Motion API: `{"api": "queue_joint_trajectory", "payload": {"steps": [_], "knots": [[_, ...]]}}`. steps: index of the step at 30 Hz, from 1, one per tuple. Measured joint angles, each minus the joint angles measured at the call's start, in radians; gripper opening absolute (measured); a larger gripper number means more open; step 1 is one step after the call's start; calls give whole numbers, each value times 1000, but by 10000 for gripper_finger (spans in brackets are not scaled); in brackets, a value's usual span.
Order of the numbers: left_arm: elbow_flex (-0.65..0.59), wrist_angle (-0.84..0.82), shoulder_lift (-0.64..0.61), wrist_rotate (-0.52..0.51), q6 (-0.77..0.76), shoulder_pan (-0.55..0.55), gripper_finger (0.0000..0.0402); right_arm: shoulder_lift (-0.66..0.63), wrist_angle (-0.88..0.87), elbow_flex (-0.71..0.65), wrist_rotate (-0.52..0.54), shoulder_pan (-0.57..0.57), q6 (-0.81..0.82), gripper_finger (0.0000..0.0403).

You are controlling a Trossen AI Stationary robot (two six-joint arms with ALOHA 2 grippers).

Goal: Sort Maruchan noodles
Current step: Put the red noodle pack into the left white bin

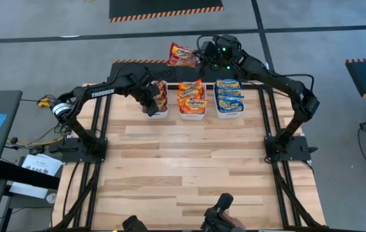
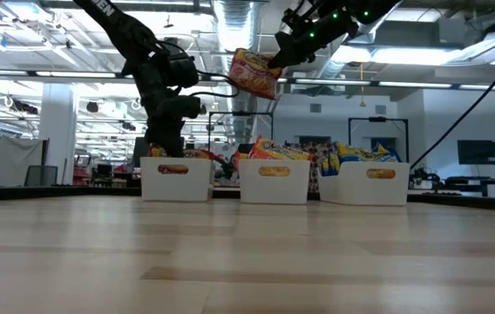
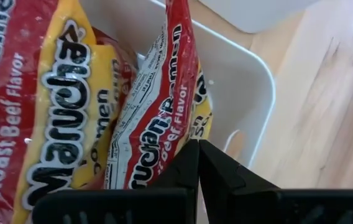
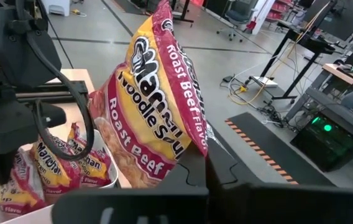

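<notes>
Maroon packet: your right gripper (image 4: 204,163) is clenched on a crinkly maroon roast-beef noodle packet (image 4: 155,99), which hangs in the air beyond the table's far edge.
Left gripper: your left gripper (image 3: 198,163) has its fingers pressed together, down inside the white rectangular plastic bin (image 3: 251,87) just beside upright maroon packets (image 3: 46,106).
Other bins: to its right sit the middle white bin of orange packets (image 1: 191,98) and the far white bin of blue packets (image 1: 229,95).
</notes>
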Motion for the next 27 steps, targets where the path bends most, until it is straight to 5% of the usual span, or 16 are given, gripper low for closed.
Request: {"api": "queue_joint_trajectory", "payload": {"steps": [18, 27], "knots": [[69, 85, 113, -273, 93, 19, 0, 0, -27, 0, 20, 2, 10, 0], [76, 85, 113, -235, 115, 45, 0, 1, -39, 0, 21, 2, 26, 0]]}}
